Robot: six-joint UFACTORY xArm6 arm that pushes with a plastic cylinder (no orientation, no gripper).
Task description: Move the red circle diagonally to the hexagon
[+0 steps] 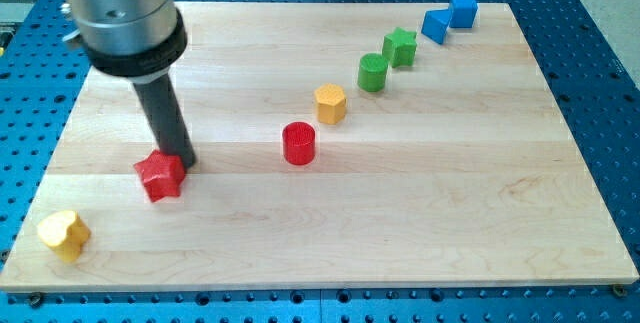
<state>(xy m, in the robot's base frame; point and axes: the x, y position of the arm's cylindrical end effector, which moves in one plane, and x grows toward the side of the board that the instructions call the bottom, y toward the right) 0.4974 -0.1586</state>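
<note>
- A wooden desk (480, 213) is seen lying on a blue perforated base (600, 23), with eight small blocks spread over it.
- The tool is a plain dark rod under a wide grey cylinder (125, 13) — no jaws are carried, so nothing is gripped and no opening can be told.
- My tip (182, 166) is set down at the upper right edge of the red star (160, 176), touching it or just beside it; contact cannot be told for certain.
- The red circle (299, 144) is found near the middle of the desk, upright, well apart from my tip and to the view's right of it.
- The orange hexagon (331, 103) stands just beside the red circle, up and to the view's right of it — a narrow gap is seen between the two.
- Further along the same diagonal a green cylinder (373, 72) and a green star (400, 47) are placed close together.
- Two blue blocks, a blue angular block (435, 26) and a blue cube (462, 10), are seen touching near the top right corner.
- A yellow heart-like block (64, 234) lies alone near the bottom left corner.
</note>
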